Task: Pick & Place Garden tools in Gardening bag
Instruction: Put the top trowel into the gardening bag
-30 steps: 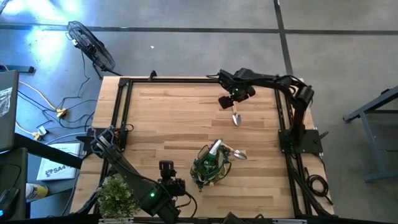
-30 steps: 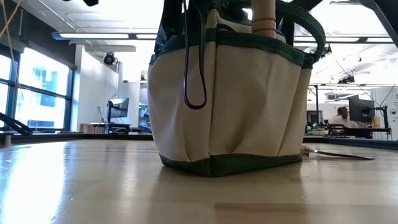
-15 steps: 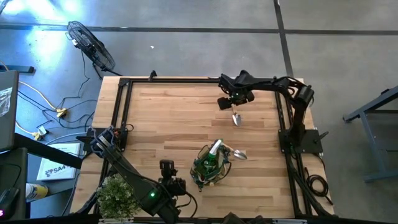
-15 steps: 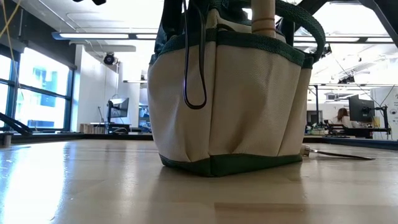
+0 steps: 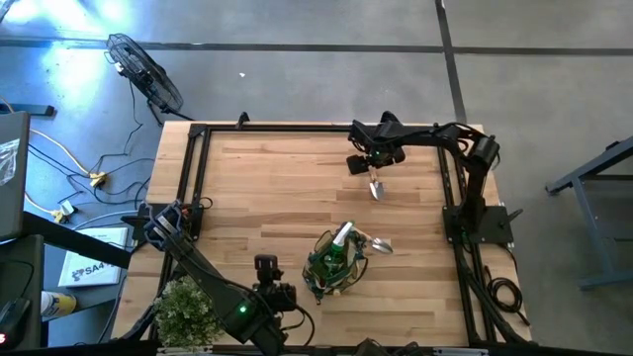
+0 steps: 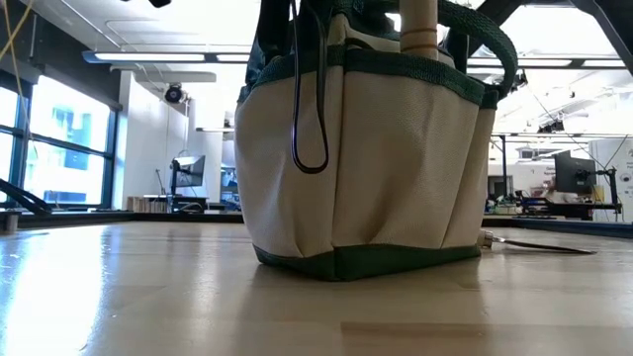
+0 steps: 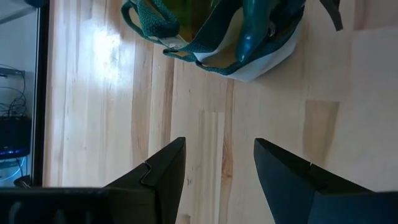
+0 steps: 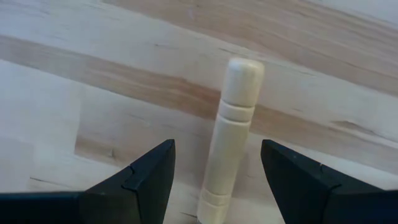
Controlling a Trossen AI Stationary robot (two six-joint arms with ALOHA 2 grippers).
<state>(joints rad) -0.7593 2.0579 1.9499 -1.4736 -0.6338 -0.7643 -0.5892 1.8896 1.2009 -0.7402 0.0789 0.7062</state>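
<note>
Two tools at least are left outside the gardening bag [image 5: 334,265], which stands near the front middle of the worktop [image 5: 267,188] with some tools already in it: a pale wooden handle [image 6: 419,28] sticks up out of its top in the low view, and green and white pieces show inside it from above. One wooden-handled trowel [image 5: 376,186] lies on the far right part of the worktop, well apart from the bag; the right pincer [image 5: 375,164] hangs over its handle with jaws wide and nothing held, the handle lying between the two fingers in the right wrist view. Another metal tool [image 5: 377,245] lies flat just to the right of the bag. The left pincer [image 5: 269,280] waits near the front edge, left of the bag, jaws apart and empty. My judgement: the job is partly done, with the far trowel next to be gripped and carried over
</note>
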